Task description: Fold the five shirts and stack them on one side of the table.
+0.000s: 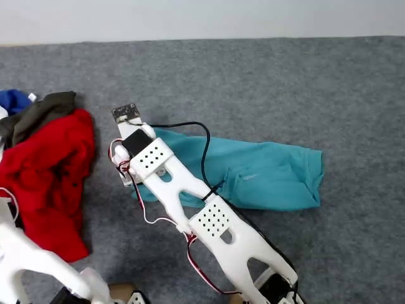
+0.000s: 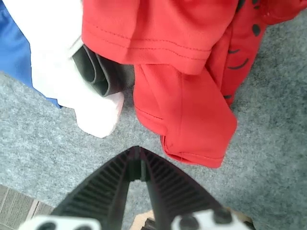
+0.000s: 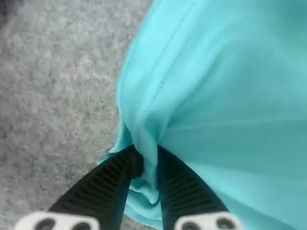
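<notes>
Our right hand is clamped narrow on a bunched fold of the teal shirt, with cloth pinched between the two black fingers right at the garment's edge, just above the grey tabletop. From the high view, our right arm stretches from the near edge diagonally across the tabletop, its wrist bent down over the near-left end of the teal shirt. A black cable loops over the cloth beside it.

The teal shirt lies flat and roughly rectangular, its long axis running side to side across the middle of the tabletop and tilted a little. Its far end is folded back on itself. The arm covers its other end, and we cannot tell which end holds the collar.

Our left hand hovers above bare tabletop with its fingertips together and nothing between them. It points at the hem of the red shirt, close but apart from it. Our left arm sits at the near-left corner.

The red shirt lies crumpled at the left side, topping a heap with a dark shirt, a blue shirt and a white shirt. The heap is cut off at the frame's edge, so we cannot make out how its pieces are laid.
</notes>
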Robot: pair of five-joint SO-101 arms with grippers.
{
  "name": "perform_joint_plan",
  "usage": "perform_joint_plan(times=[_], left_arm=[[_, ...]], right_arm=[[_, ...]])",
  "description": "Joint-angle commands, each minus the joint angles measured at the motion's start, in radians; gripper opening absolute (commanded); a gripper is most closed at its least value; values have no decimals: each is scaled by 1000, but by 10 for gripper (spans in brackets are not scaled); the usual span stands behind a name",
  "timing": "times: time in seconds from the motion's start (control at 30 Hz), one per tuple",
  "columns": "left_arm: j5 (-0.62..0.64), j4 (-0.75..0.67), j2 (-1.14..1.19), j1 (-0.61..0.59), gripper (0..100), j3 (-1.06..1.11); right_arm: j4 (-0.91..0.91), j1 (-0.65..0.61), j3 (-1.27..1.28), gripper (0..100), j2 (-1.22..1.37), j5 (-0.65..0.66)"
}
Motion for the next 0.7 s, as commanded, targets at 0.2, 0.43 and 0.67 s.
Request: perform_joint_plan(times=[0.2,0.43,0.67], left_arm=[[-6,-15,-29,3,5,-12],[-6,-12,-31,3,5,-18],[-6,6,-31,3,5,-110]], right_arm=[[41,67,-230,9,-10,75],[41,142,-152,9,-170,75],[44,214,55,9,-383,75]])
